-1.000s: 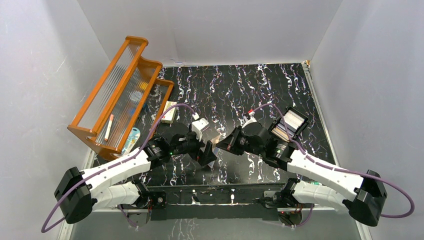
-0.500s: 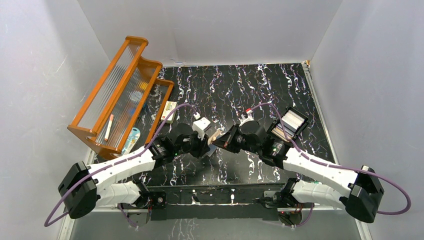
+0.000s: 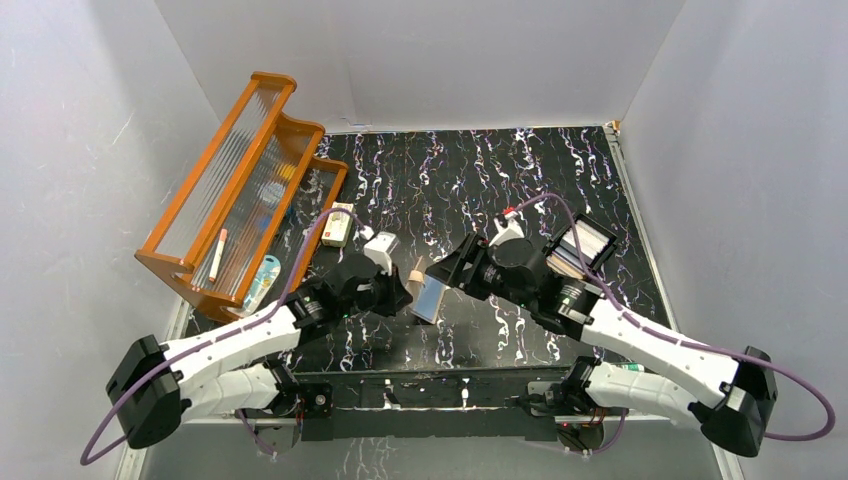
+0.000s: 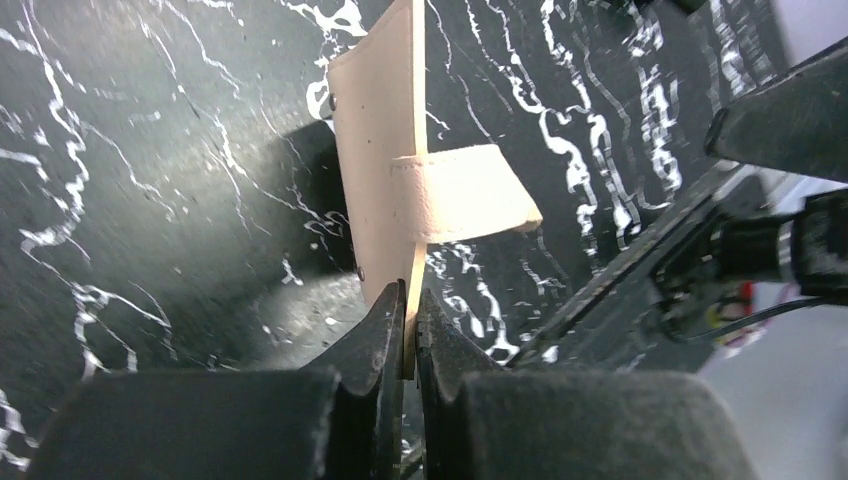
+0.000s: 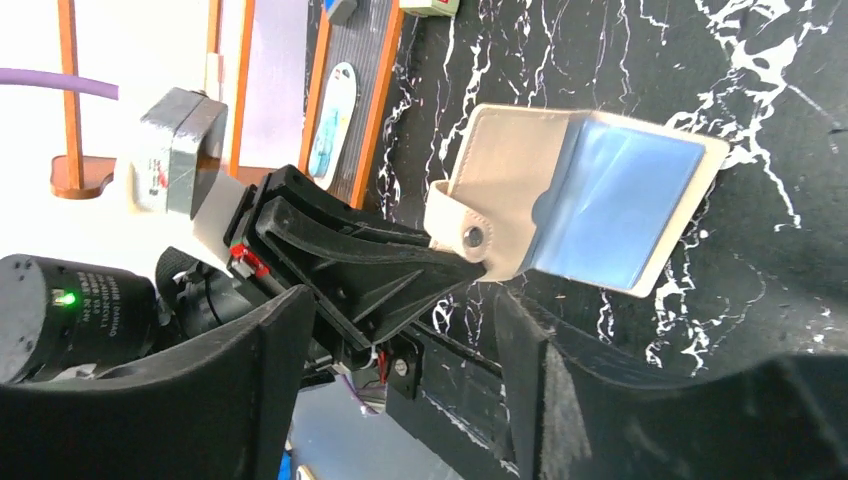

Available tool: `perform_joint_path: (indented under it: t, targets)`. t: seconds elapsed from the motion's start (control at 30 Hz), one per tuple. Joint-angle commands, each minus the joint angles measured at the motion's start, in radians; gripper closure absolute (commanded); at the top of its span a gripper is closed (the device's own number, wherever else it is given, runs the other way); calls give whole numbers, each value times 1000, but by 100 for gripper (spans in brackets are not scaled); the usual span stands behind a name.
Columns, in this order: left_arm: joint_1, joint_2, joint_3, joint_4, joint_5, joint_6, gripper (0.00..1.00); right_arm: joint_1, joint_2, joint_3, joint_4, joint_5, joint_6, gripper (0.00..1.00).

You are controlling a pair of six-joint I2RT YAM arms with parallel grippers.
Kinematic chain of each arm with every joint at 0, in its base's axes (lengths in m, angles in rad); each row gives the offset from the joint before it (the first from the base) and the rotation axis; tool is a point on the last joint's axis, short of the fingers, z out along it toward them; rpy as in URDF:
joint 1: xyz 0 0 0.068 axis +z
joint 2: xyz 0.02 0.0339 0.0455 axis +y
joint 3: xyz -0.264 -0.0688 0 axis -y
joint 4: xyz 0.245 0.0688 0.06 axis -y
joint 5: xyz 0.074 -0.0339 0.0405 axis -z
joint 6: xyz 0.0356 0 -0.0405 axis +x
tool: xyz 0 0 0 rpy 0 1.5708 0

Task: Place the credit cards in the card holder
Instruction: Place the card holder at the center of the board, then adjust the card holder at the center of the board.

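Released by the wide right hand (image 5: 395,320), the card holder (image 4: 400,190) sits pinched in the left hand (image 4: 410,305).

Observed card holder (image 3: 430,297) open, pinched at its left edge by left gripper (image 3: 404,297). Noted right gripper (image 3: 446,271) close at its right side.

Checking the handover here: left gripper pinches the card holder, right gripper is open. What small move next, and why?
Probably turn the right gripper toward the black tray to fetch a credit card: its jaws stand open and empty, while the left gripper is shut on the edge of the card holder, which is unfolded.
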Motion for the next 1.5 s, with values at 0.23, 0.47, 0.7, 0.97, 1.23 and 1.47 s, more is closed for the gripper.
perform_joint_path:
  t: [0.23,0.47,0.7,0.97,1.23,1.47]
  targets:
    - [-1,-84,-175,228,-3,-516,100,0,14,-132,41,20,15,33]
    - [-2,1,-214,178,-42,-568,97,-12,99,-178,96,30,-39,43]
    - [-4,-24,-209,55,-69,-556,66,-62,199,-260,241,-98,-58,41]
    - [-4,-35,-128,-53,-116,-433,58,-77,282,-261,309,-158,-69,48]
    - [-3,-37,-85,-94,-158,-370,60,-92,327,-262,333,-172,-69,49]
    - [-2,-11,-94,-91,-133,-327,69,-96,359,-255,346,-178,-73,49]
